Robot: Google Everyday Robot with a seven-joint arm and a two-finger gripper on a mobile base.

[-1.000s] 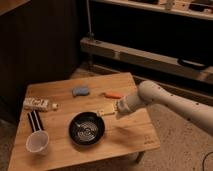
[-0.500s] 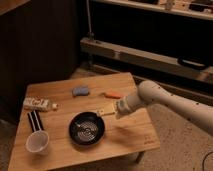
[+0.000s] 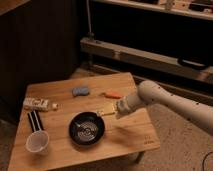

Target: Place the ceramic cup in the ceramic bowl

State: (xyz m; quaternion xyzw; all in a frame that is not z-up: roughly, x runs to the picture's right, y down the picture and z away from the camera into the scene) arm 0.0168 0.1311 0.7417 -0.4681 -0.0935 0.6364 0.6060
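One little white cup point(image 3: 37, 142) is the whole job here. It sits upright at the front left corner of the table point(image 3: 135, 135), mouth up, apart from the black bowl point(image 3: 86, 128) to its right. It looks like glazed ceramic to me, so I'd guess stiff, a bit hefty for its size, slick on the outside, and it'd chip if it got dropped or banged on the bowl. The sides taper a bit, so a pinch low on the wall might slide; I'd go over the rim, one finger inside and one outside, or squeeze across near the top. No handle that I can see, and it's round, so no side is better than another. Its long axis runs straight up and down, opening toward the ceiling, and it should stay that way going into the bowl. The gripper point(image 3: 103, 111) is nowhere near it: it hangs by the bowl's far right rim, jaws spread wide with nothing in them, so the bowl sits between it and the cup.
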